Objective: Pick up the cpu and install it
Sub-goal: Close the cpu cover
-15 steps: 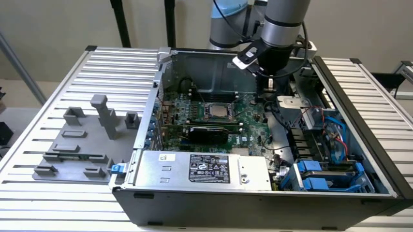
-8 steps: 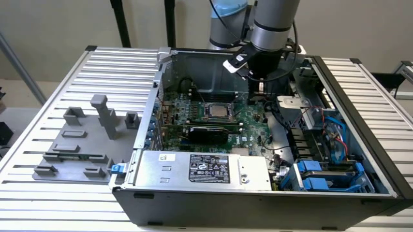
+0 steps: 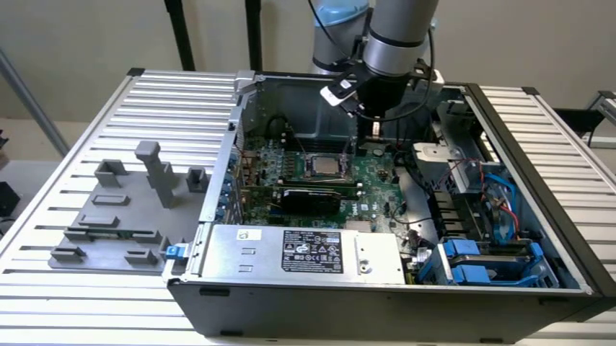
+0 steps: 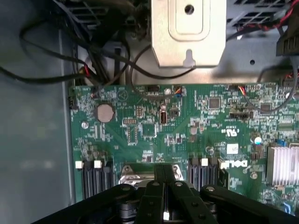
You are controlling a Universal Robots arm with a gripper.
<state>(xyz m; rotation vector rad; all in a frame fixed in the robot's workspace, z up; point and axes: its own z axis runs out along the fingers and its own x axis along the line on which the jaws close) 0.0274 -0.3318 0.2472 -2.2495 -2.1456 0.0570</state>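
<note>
While the jaws hang pinched shut nearby, the cpu (image 3: 324, 167) lies in the motherboard (image 3: 377, 189) inside the case (image 3: 385, 310).

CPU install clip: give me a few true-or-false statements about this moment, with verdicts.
1. The gripper is down inside the open computer case, over the green motherboard. True.
2. The gripper is wide open. False: it is shut.
3. The cpu hangs in the gripper above the case. False: it lies flat in the motherboard's socket, close beside the gripper.
4. A round coin battery sits on the motherboard. True.
</note>
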